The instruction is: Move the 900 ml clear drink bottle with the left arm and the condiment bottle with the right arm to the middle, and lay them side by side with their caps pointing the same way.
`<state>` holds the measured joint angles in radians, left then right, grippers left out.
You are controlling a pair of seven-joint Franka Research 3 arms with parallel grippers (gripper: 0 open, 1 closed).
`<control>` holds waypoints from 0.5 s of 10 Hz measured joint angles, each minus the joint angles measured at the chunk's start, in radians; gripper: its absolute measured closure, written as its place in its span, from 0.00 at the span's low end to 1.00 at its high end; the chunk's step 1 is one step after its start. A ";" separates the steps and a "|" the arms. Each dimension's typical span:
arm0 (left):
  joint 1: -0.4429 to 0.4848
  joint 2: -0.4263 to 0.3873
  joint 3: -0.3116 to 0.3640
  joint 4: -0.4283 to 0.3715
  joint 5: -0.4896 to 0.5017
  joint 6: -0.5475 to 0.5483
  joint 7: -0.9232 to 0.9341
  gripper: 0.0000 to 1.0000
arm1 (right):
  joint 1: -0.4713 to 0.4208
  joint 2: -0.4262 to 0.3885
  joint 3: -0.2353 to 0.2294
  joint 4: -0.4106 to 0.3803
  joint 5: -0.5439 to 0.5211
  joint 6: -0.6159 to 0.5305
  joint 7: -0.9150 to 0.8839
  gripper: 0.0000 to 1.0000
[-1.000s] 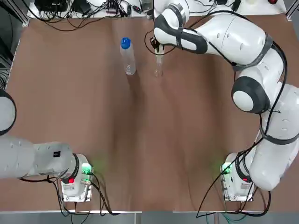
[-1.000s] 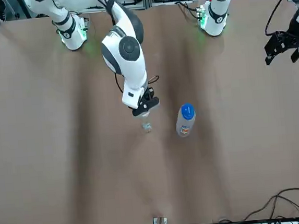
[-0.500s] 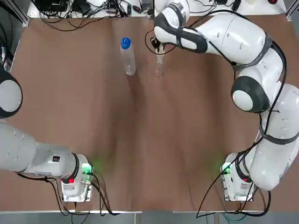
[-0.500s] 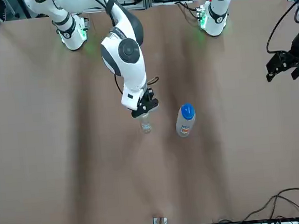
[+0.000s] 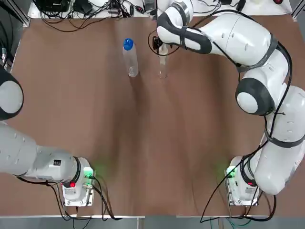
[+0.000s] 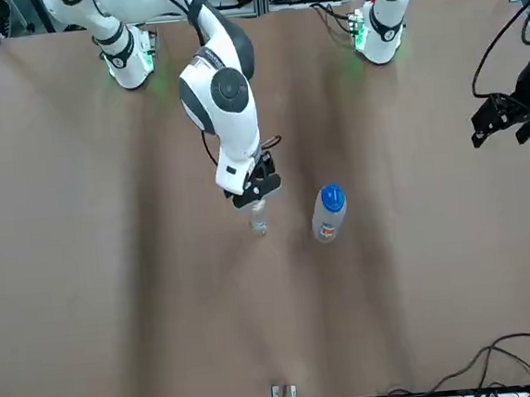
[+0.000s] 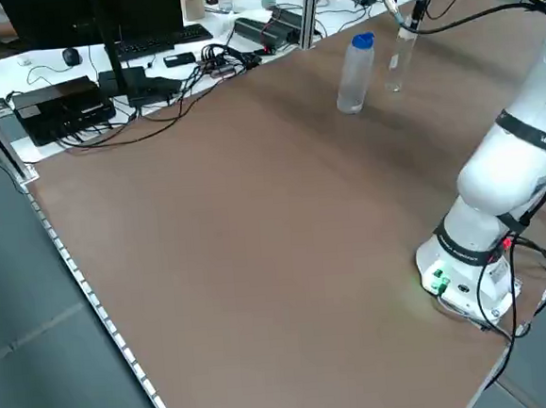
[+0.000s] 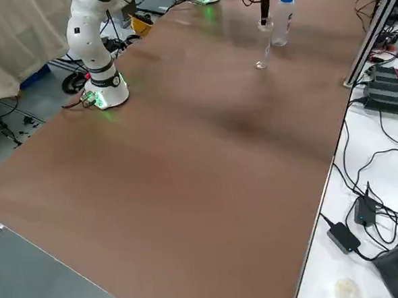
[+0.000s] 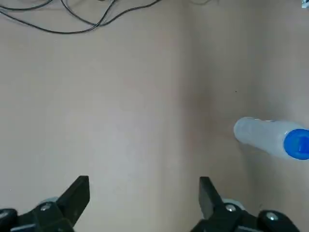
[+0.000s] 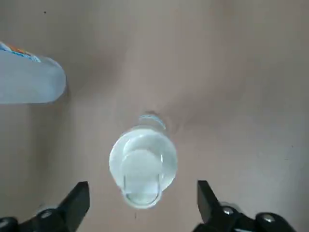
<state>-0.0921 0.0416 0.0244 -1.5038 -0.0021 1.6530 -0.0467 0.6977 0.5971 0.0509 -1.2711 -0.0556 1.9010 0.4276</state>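
The clear drink bottle (image 5: 129, 59) with a blue cap stands upright at the far side of the table, left of centre. Beside it on its right stands the small clear condiment bottle (image 5: 162, 67), also upright. My right gripper (image 5: 161, 46) hovers directly over the condiment bottle (image 10: 142, 164), open, with its fingers (image 10: 77, 200) wide apart on either side of the bottle's top and apart from it. My left gripper (image 6: 505, 126) hangs open over the table's left edge, well away from the drink bottle (image 9: 270, 137), and holds nothing.
The brown table (image 5: 152, 143) carries only the two bottles. Cables and electronics (image 5: 81, 9) lie along the far edge behind them. The arms' bases (image 5: 76, 183) stand along the near edge.
My left gripper has moved toward the far side of the table along its left edge. The right gripper is still over the condiment bottle. Both bottles stand where they were.
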 joint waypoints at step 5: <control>-0.014 0.011 0.000 0.001 0.000 -0.007 0.000 0.00 | -0.124 -0.155 -0.011 0.022 0.000 -0.153 0.002 0.01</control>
<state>-0.1065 0.0530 0.0243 -1.5029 -0.0021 1.6464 -0.0467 0.5735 0.4425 0.0403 -1.2489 -0.0559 1.7476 0.4293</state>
